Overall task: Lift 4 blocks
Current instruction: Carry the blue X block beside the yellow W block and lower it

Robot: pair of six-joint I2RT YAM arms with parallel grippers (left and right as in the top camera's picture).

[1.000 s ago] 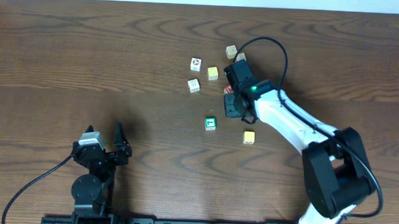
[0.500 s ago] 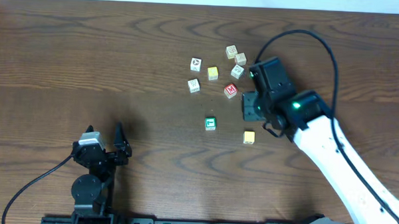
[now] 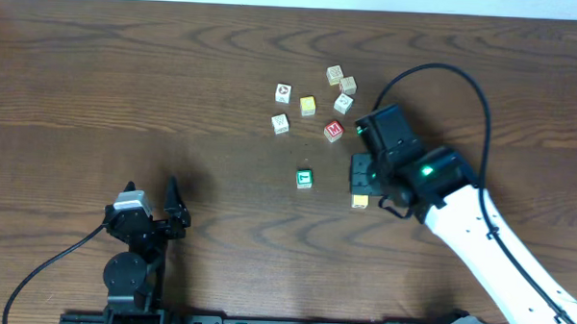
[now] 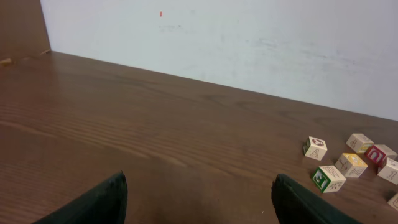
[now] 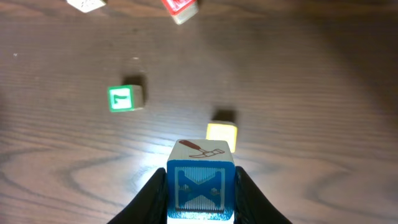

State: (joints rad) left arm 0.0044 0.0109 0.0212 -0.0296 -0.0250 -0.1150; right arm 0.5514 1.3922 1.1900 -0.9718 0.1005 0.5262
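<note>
Left gripper (image 4: 199,186): jaws flung wide with nothing between them, parked at the near edge of the table (image 3: 99,69), about 7 o'clock from the cluster of cubes.
Right gripper (image 5: 200,193): narrow, clamped on a cube; a black finger (image 5: 152,196) presses each side.
Blue X block (image 5: 200,185): right there in the right gripper's pinch, blue face with a white X toward the wrist camera, cream top face with a small red hatchet drawing. It is well off the wood.
Yellow-orange block (image 5: 222,133): on the table just past the held cube; from overhead it peeks out at 6 o'clock of the gripper head.
Teal-green block (image 3: 304,178): on the wood alone, at 9 o'clock of the right gripper and well apart from the yellow-orange one.
Red M block (image 3: 334,131): farther out, at 1 o'clock of the teal-green block, on the table at the near edge of the pale group.
Cream-faced cubes (image 3: 283,92): farthest back, five of them strung across the far side, with a paler yellow cube (image 3: 308,106) among them.
</note>
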